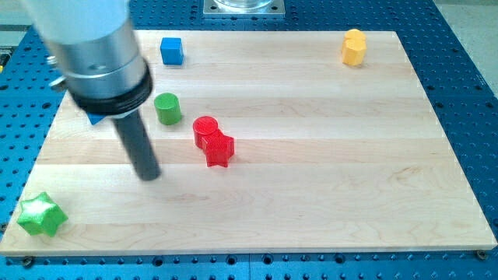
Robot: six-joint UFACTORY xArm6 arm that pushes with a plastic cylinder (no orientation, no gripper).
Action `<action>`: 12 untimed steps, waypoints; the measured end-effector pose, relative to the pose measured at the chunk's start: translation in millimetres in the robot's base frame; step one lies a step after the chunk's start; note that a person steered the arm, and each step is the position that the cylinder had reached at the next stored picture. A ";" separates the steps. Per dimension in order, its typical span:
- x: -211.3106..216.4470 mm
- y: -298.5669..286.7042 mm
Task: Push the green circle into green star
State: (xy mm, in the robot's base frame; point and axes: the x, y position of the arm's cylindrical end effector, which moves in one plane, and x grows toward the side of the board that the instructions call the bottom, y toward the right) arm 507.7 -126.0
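On the counter (327, 171), my tip (150, 176) stands just below and left of the green circle (167, 108). Bare wood runs from there down to the green star (40, 215) at the lower-left corner. The red circle (205, 130) and red star (219, 149), touching, crowd the right side.

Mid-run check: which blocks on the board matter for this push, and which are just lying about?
In the job:
green circle
green star
my tip, below-left of the circle

Lying about:
red circle
red star, touching it
blue cube
yellow block
blue block, mostly hidden
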 end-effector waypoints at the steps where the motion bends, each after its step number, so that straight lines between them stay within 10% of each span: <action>1: -40.9 20.5; 8: -129.6 -14.9; 10: -27.7 -75.9; 12: -38.3 -71.3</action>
State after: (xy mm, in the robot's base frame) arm 469.4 -197.3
